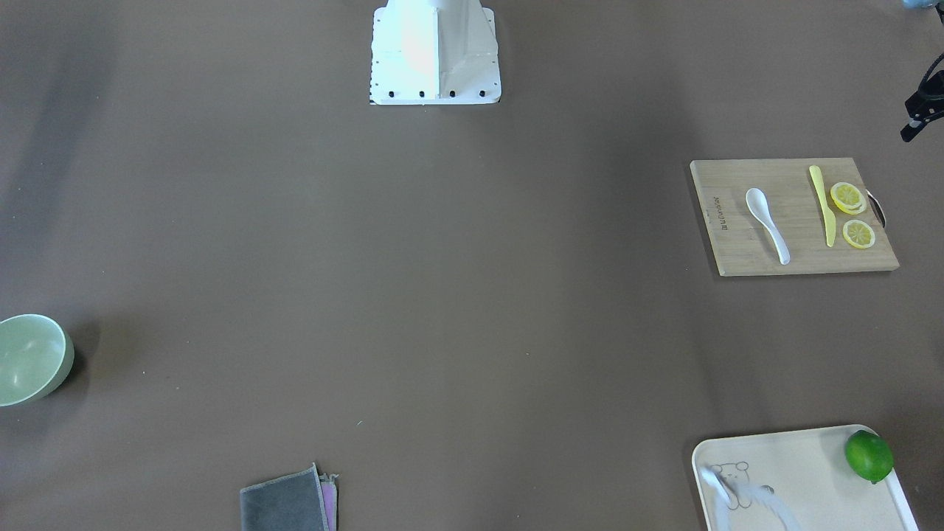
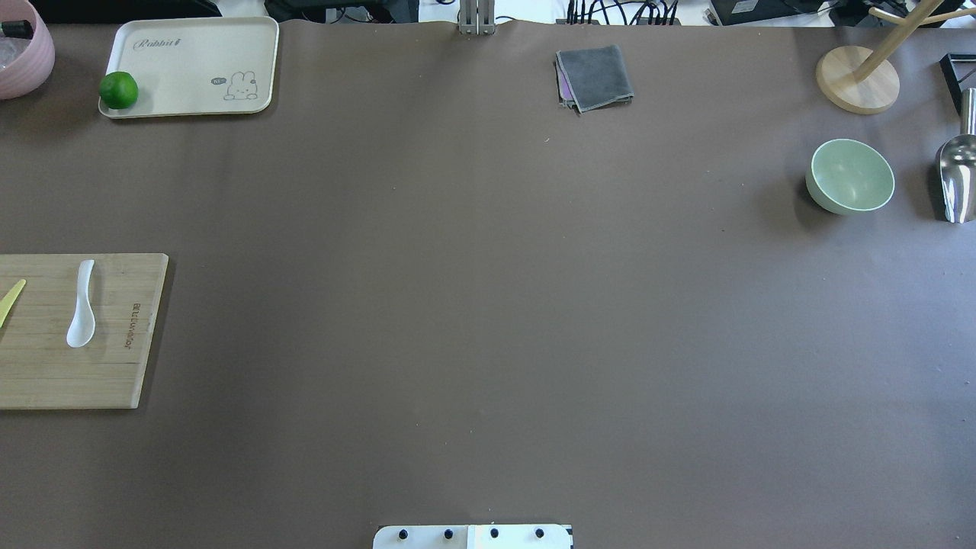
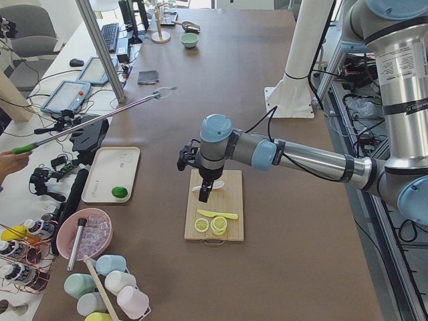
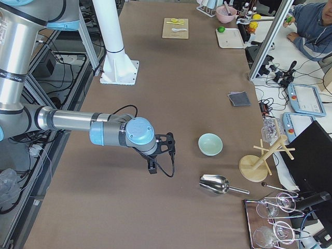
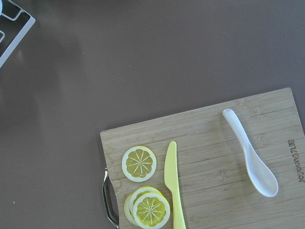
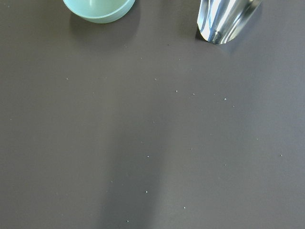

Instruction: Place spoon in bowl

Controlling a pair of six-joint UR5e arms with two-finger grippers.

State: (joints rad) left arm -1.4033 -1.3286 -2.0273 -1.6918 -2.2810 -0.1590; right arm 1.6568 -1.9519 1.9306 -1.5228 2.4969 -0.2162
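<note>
The white spoon (image 1: 767, 221) lies on a wooden cutting board (image 1: 737, 251), scoop toward the robot; it also shows in the overhead view (image 2: 81, 305) and the left wrist view (image 5: 250, 160). The mint-green bowl (image 2: 850, 175) stands empty far across the table (image 1: 29, 359), and its rim shows in the right wrist view (image 6: 98, 7). My left gripper (image 3: 203, 194) hovers above the board near the spoon. My right gripper (image 4: 151, 167) hangs over bare table beside the bowl (image 4: 210, 144). I cannot tell whether either gripper is open or shut.
A pale-yellow knife (image 1: 822, 206) and lemon slices (image 1: 848, 197) share the board. A cream tray (image 2: 191, 61) holds a lime (image 2: 118, 90). A grey cloth (image 2: 595, 76), a metal scoop (image 2: 957, 175) and a wooden stand (image 2: 858, 76) lie near the bowl. An operator's reaching stick (image 3: 100, 117) extends over the table's edge.
</note>
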